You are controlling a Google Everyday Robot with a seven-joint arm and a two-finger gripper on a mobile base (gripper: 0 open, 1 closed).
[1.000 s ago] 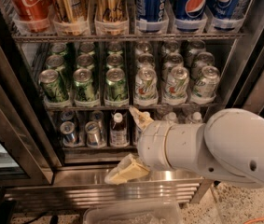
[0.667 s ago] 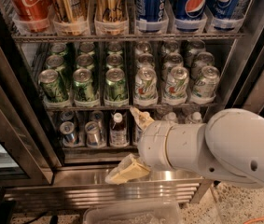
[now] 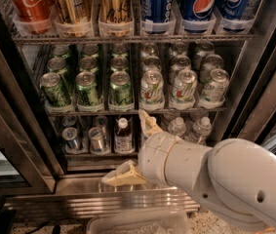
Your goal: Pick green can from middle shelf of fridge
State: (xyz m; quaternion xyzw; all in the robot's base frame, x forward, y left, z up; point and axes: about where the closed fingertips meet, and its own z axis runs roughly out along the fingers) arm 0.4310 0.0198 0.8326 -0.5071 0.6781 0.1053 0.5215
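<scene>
So the fridge fills pretty much the whole frame, door open. The robot's fat white arm comes in from the lower right. Compared with a second ago the arm's big white segment sits lower in the frame and the gripper has turned a little; the cans all sit in the same spots.

The middle shelf runs across the centre of the frame. The gripper hangs just below its front edge, lower centre, down in front of the rack of small bottles. Its tan fingers are splayed wide with nothing between them, one pointing up toward the shelf, one out to the lower left.

The green can stands upright at the front of its lane, left of centre, whitish cans to its right. The gripper isn't touching it.
</scene>
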